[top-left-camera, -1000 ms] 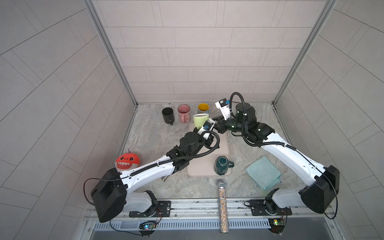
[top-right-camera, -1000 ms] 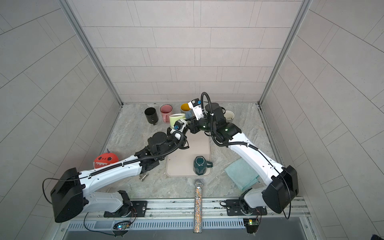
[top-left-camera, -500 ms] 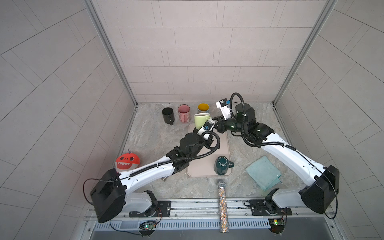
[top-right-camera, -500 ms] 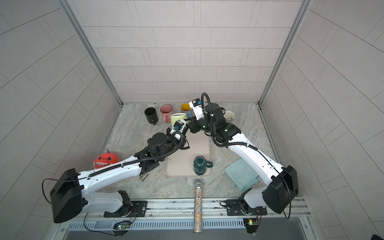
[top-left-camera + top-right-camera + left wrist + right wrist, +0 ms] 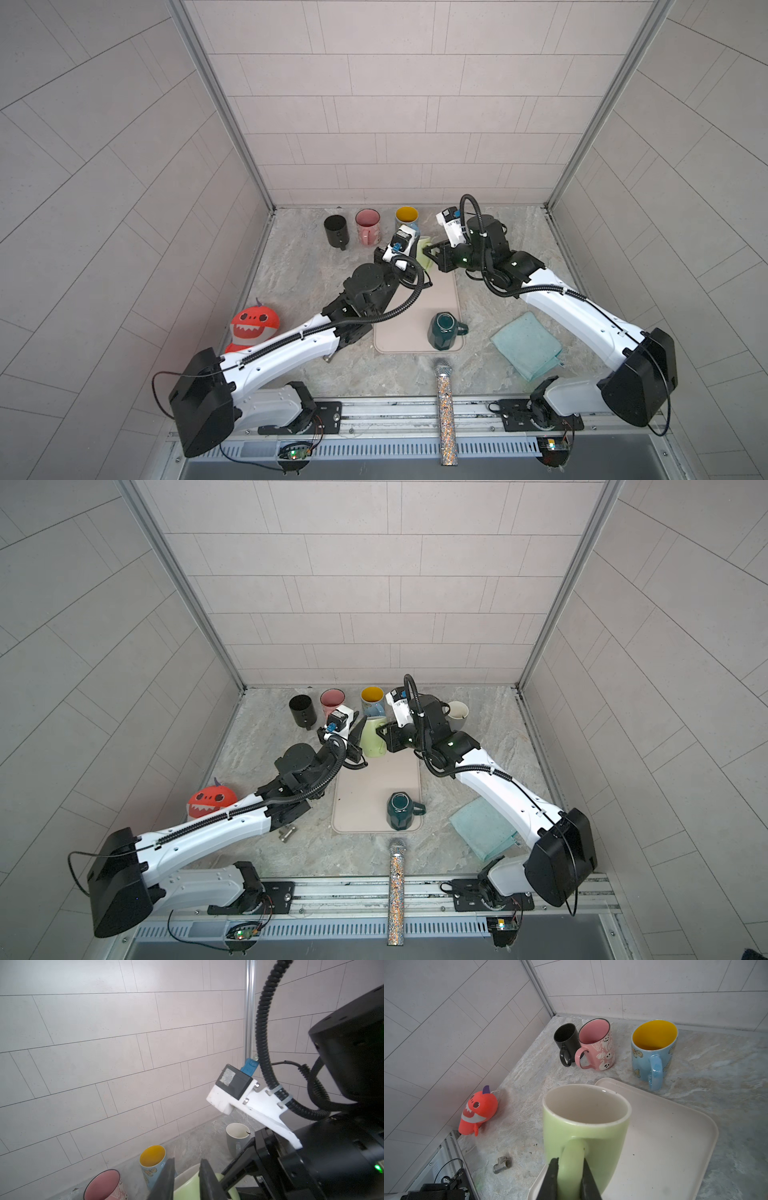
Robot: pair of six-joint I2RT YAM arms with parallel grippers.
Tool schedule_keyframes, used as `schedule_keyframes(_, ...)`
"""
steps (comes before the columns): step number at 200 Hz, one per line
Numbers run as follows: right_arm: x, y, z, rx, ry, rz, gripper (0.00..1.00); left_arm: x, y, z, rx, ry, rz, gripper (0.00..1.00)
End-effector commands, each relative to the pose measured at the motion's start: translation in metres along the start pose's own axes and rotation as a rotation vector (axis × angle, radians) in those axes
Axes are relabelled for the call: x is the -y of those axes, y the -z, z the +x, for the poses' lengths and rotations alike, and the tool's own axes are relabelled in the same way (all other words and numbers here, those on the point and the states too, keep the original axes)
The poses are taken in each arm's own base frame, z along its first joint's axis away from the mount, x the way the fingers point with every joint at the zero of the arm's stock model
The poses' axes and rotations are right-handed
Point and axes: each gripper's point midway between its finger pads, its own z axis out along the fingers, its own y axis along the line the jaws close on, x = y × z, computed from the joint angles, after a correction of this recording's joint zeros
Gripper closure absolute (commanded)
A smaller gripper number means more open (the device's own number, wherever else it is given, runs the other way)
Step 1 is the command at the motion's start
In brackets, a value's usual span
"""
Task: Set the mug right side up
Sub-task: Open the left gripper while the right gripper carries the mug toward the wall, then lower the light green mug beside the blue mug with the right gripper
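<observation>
While the right hand [image 5: 569, 1162] pinches the handle of the green mug [image 5: 583, 1122], fingers pressed onto either side of the loop, the mug stands mouth-up directly ahead of that hand. It is over the corner of the beige tray [image 5: 675, 1136] that lies beneath the hand. Whether its base rests there I cannot tell.

Across the mug from it, the left hand [image 5: 187, 1160] has its fingers spread a little, with the mug's rim showing in the gap. Contact cannot be made out.

The turn itself looks done, so what remains is probably a clean set-down. The left hand should draw clear of the rim first, straight away from the mug, so it does not drag the wall sideways. A handle pinch carries the weight off-centre, so the right hand ought to grip firmly and lower vertically until the base sits flat. Only then should its fingers part.

No brand or writing is readable. Beyond the right hand, the pink mug [image 5: 600, 1047] shows ghosts and pumpkins, the blue mug [image 5: 652, 1051] shows butterflies, and the black mug [image 5: 566, 1041] is plain.
</observation>
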Motion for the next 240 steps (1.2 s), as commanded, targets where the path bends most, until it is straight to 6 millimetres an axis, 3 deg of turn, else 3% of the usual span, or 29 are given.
schedule_keyframes(1,0.008,0.014,-0.042,0.168,0.050,0.065,1.00,-0.015,0.006,-0.022,0.054,0.008,-0.062,0.76)
schedule_keyframes(43,0.063,0.012,-0.057,0.320,0.030,0.250,1.00,-0.032,0.008,-0.016,0.028,-0.021,-0.154,0.75)
schedule_keyframes(90,0.113,-0.012,-0.074,0.460,0.041,0.370,1.00,-0.057,0.002,-0.004,0.004,-0.018,-0.248,0.75)
schedule_keyframes(147,0.155,-0.052,-0.085,0.553,0.101,0.486,1.00,-0.096,-0.012,0.013,-0.010,0.029,-0.324,0.76)
schedule_keyframes(240,0.206,-0.091,-0.082,0.589,0.140,0.636,1.00,-0.118,-0.031,0.031,-0.046,0.055,-0.359,0.77)
